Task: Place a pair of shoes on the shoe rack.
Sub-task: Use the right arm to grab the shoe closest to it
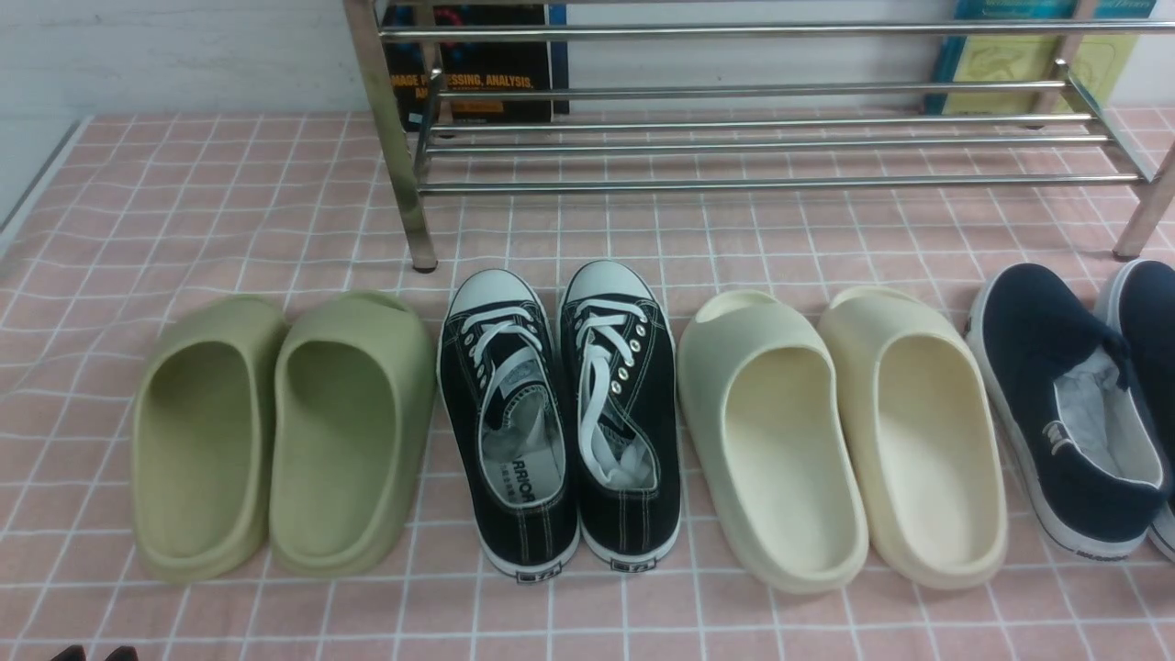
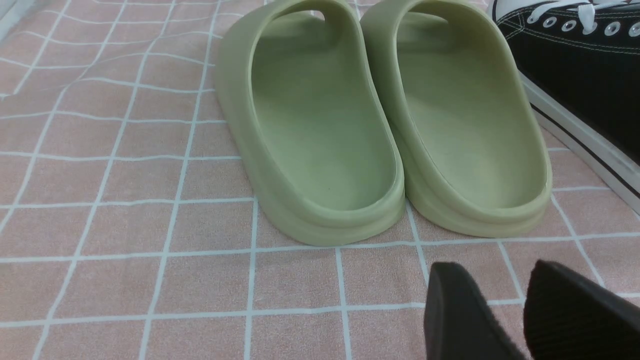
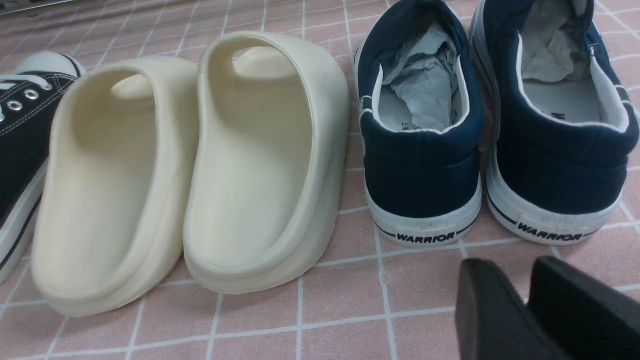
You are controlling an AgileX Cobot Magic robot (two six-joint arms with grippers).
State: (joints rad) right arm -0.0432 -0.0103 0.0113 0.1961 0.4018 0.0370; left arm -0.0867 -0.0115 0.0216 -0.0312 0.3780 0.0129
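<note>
The chrome shoe rack [image 1: 753, 138] stands across the far side of the checked cloth [image 1: 229, 211], and the pair is not on it yet. The navy slip-on sneakers [image 3: 422, 150] sit side by side at the right end of the shoe row, heels toward us, just beside the cream slides [image 3: 250, 165]. We judge the reach not yet begun. The right gripper [image 3: 517, 280] hovers behind their heels, barely parted and empty. The left gripper [image 2: 510, 285] hovers likewise behind the green slides [image 2: 325, 125]. We should widen the right jaws, then pinch one heel collar, clear of the paper stuffing.

Pink white-gridded tablecloth [image 1: 229, 184] under even light, white wall [image 1: 184, 46] behind.
</note>
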